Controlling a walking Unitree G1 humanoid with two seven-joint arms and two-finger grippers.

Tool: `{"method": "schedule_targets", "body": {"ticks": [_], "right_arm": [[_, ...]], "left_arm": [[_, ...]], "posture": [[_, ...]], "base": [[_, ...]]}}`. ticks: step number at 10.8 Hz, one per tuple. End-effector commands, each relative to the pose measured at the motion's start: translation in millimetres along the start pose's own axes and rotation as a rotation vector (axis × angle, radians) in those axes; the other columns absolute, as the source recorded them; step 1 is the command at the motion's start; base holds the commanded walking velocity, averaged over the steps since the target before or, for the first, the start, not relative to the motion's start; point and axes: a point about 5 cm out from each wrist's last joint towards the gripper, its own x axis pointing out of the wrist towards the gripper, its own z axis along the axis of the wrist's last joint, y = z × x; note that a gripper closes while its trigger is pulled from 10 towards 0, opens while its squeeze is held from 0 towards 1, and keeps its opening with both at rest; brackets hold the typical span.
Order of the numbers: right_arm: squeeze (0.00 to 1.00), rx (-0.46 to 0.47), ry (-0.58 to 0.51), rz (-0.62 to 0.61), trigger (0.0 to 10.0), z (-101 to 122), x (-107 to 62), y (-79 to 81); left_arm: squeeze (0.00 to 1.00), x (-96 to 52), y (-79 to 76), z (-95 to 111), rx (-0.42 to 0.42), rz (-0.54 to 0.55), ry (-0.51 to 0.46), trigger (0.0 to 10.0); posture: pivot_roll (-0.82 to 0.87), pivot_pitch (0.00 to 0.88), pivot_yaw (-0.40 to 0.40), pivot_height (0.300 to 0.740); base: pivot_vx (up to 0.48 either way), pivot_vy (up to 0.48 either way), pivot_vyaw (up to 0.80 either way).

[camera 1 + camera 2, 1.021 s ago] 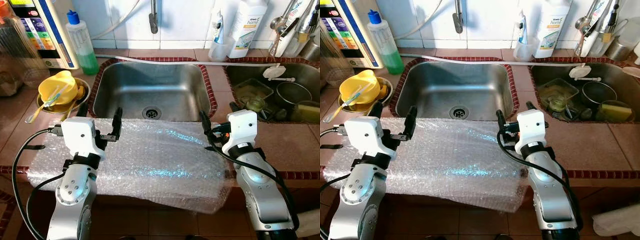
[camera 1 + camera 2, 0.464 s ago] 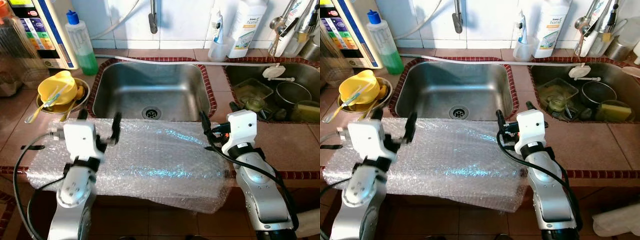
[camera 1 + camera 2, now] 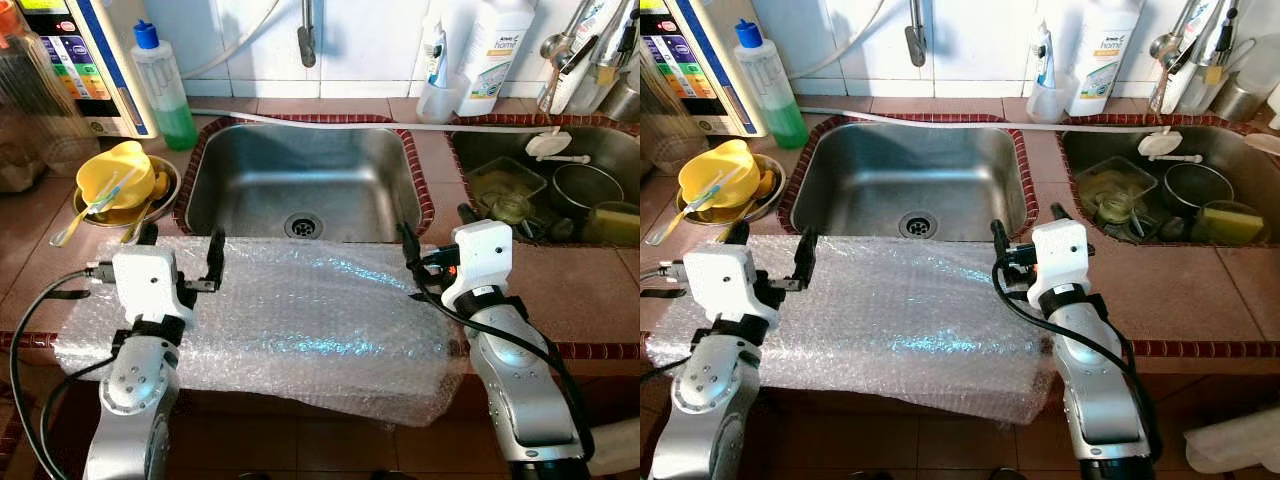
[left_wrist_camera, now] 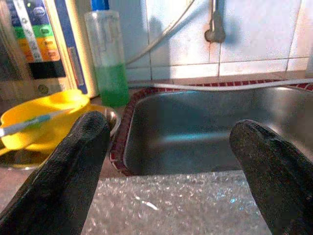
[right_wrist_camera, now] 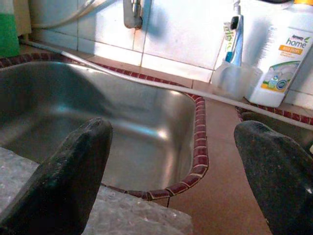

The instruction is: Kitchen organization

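A sheet of bubble wrap (image 3: 300,320) lies along the counter's front edge, before the sink (image 3: 300,180) (its near side overhangs). The left gripper (image 3: 180,262) hovers over its left part, fingers spread wide; the right gripper (image 3: 432,242), also wide, hangs above its right end.

Right sink (image 3: 610,150) contents perhaps dishes

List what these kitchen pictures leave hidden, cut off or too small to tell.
- Counter under the bubble wrap: covered, head views.
- Items in the right sink: cut by the picture edge, overlapping.
- Bottle label: print too small, right wrist view.
- Yellow bowl contents: hidden by its rim.
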Motion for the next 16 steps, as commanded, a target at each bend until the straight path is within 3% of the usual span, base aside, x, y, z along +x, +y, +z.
{"method": "schedule_targets", "body": {"ticks": [1,6,10,16], "right_arm": [[0.00,-0.005,-0.003,0.004,10.0,0,1.0,0.5],[0.00,-0.014,-0.005,0.006,10.0,1,1.5,-0.9],[0.00,-0.016,-0.003,0.006,10.0,0,0.9,-1.3],[0.00,-0.010,-0.012,0.005,10.0,1,4.2,0.4]], "left_arm": [[0.00,-0.3,2.8,0,0.006,0.003,-0.005,10.0],[0.00,-1.6,-1.9,1,-0.012,-0.015,-0.011,10.0],[0.00,-2.0,-2.6,1,-0.015,-0.009,-0.011,10.0],[0.00,5.9,11.2,6,-0.002,0.051,-0.026,10.0]], "posture": [[-0.09,0.139,0.040,0.740],[-0.10,0.144,0.035,0.740],[-0.10,0.144,0.035,0.740],[-0.09,0.147,0.040,0.740]], "base": [[0.000,0.000,0.00],[0.296,0.000,0.00],[0.000,0.000,0.00],[0.000,0.000,0.00]]}}
